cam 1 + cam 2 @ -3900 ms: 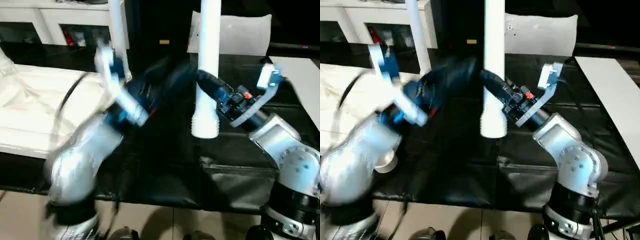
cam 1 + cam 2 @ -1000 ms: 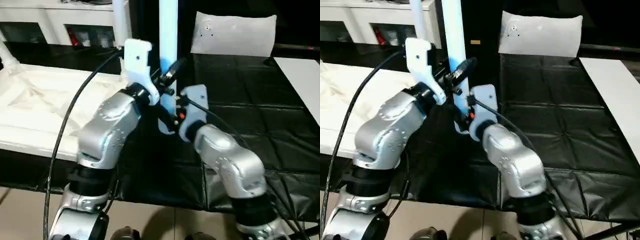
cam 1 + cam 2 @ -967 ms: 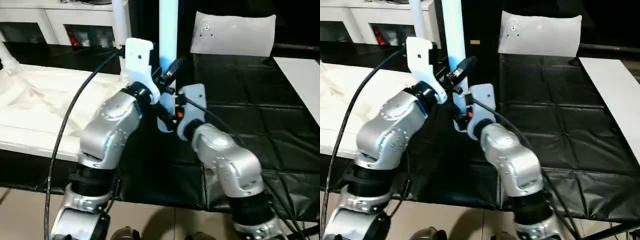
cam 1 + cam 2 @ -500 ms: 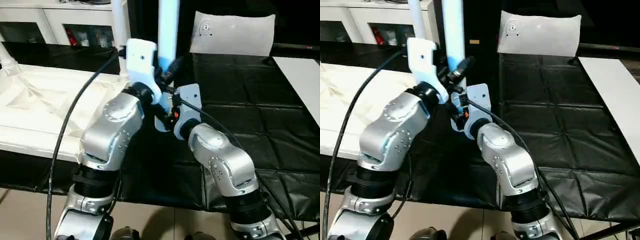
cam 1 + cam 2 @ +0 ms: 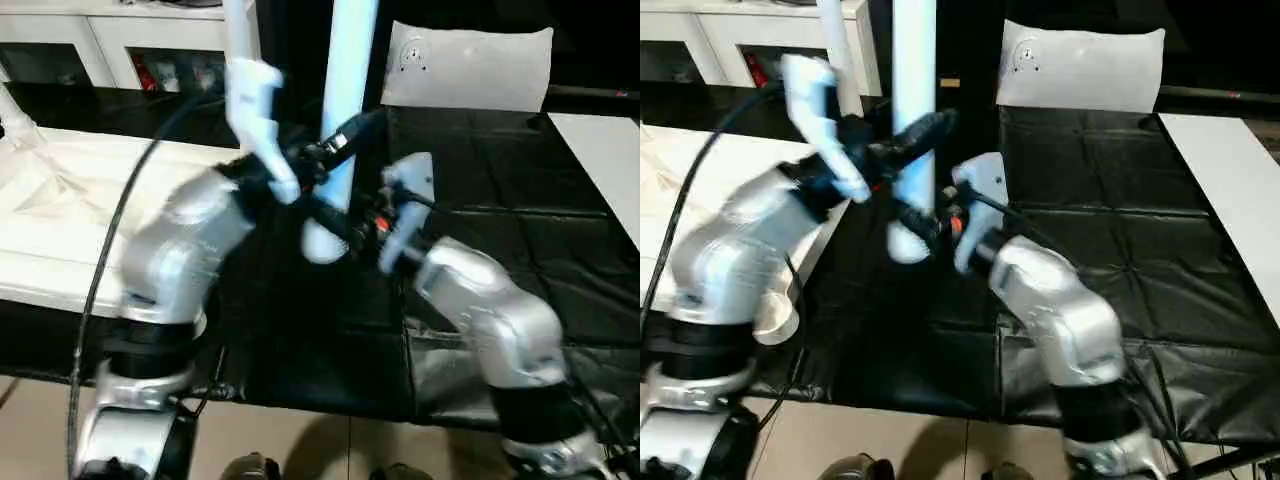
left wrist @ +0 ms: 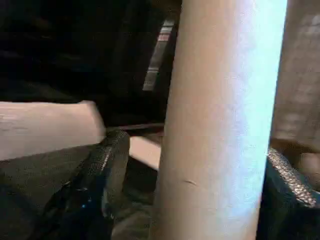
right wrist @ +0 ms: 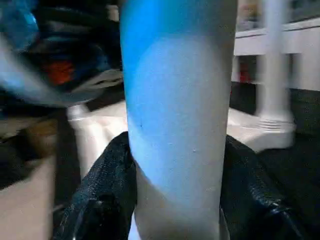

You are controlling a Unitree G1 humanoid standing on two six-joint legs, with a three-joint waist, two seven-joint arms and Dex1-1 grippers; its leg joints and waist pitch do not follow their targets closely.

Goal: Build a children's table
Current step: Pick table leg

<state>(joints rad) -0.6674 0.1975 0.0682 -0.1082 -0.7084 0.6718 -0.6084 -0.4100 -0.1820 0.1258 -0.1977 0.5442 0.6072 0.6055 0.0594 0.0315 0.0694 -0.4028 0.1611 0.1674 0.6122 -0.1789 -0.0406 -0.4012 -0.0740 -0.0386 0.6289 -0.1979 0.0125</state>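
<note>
Right gripper (image 7: 175,200): its 2 black fingers (image 7: 105,195) press against both sides of the white leg (image 5: 913,120), clamped on it near the lower end.
Left gripper (image 6: 190,190): jaws spread around the same leg higher up; in the left wrist view 1 finger (image 6: 102,175) stands clear of the tube with a dark gap between, so it looks released (the head views are smeared here, so this is likely rather than certain).
Leg: upright, slightly tilted, its open round end (image 5: 322,245) hanging above the black table cover (image 5: 480,200) near the middle of the table, not touching it.
Tabletop (image 5: 70,200): lies underside up along the left edge of the table, well to the left of the held leg.
2nd leg (image 5: 240,40): stands upright at the tabletop's far right corner (its foot is hidden behind the left arm (image 5: 180,250)).
Flat white board (image 5: 470,65): lies at the far edge of the table, beyond the grippers.
White cabinet (image 5: 110,40): behind the table, at the far left.
</note>
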